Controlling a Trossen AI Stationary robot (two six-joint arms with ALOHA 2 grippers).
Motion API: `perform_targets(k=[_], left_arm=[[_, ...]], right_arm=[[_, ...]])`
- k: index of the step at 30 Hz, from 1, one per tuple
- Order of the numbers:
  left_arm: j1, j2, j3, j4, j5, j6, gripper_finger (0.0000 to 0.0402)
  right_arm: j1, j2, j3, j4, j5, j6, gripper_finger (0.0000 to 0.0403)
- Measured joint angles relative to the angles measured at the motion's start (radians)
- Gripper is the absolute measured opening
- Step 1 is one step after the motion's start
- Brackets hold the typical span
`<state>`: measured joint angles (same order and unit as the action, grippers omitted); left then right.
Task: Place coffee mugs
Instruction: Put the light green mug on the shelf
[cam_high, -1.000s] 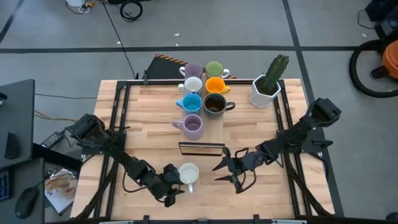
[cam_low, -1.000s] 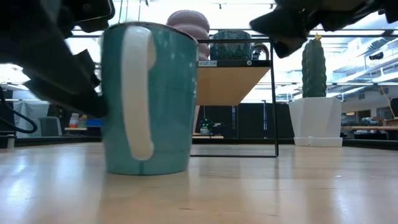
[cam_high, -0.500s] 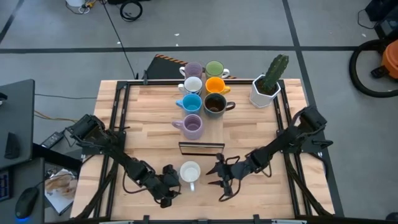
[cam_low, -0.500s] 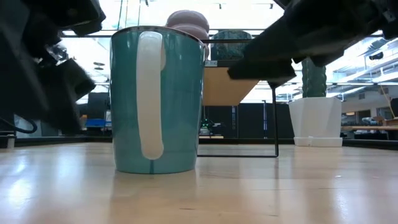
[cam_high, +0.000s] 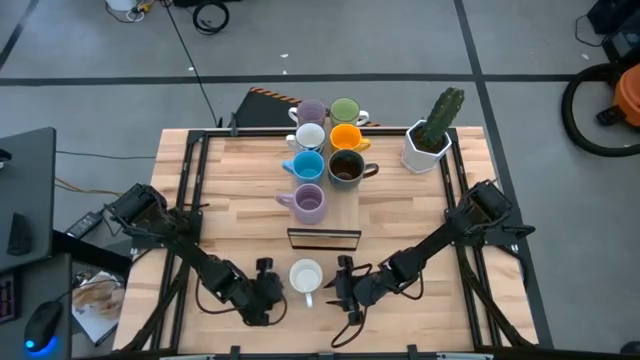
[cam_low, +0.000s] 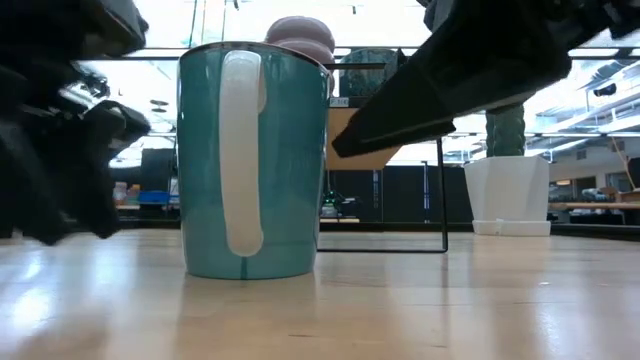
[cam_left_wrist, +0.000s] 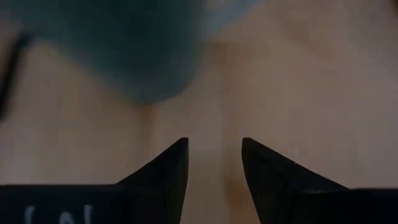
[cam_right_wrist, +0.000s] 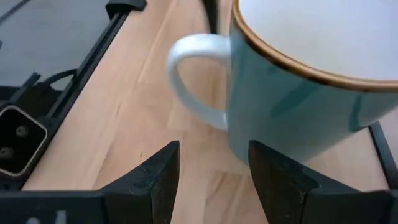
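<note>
We are standing the teal mug (cam_high: 304, 275) upright near the bench's (cam_high: 240, 180) front edge, in front of the small black frame (cam_high: 323, 238) and well apart from the other mugs (cam_high: 325, 150) clustered at the back edge. Our right end effector (cam_high: 341, 288) is hovering just beside its white handle (cam_right_wrist: 189, 78), fingers parted and empty. Our left end effector (cam_high: 264, 290) is waiting on the other side, likewise open. We judge it rigid, glazed, slippery and breakable, so pinching the rim or handle looks safest.

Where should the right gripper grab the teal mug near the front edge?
Grip the teal mug across its rim wall, from the right side. It stands upright, its mouth open upward, its handle toward the table's front. The right gripper is open beside it.
</note>
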<state>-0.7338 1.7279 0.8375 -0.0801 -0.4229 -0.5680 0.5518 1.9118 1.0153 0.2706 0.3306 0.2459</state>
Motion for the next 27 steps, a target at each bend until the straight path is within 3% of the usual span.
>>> perform_targets(k=[3, 8, 13, 20, 27], left_arm=[[-0.001, -0.001, 0.0, 0.052, 0.065, 0.132, 0.0155], [0.0, -0.002, 0.0, 0.112, 0.055, 0.268, 0.0155], [0.003, -0.002, 0.0, 0.262, 0.054, 0.273, 0.0155], [-0.003, 0.047, 0.0, 0.487, 0.029, 0.239, 0.0155], [-0.019, 0.142, 0.067, 0.523, -0.11, 0.228, 0.0155]], right_arm=[[0.004, 0.0, 0.029, -0.016, 0.032, 0.033, 0.0196], [0.034, 0.001, 0.093, -0.116, 0.138, 0.088, 0.0193], [0.08, 0.0, 0.119, -0.145, 0.201, 0.153, 0.0189], [0.11, 0.0, 0.121, -0.142, 0.202, 0.3, 0.0189], [0.149, 0.0, 0.121, -0.123, 0.23, 0.359, 0.0189]])
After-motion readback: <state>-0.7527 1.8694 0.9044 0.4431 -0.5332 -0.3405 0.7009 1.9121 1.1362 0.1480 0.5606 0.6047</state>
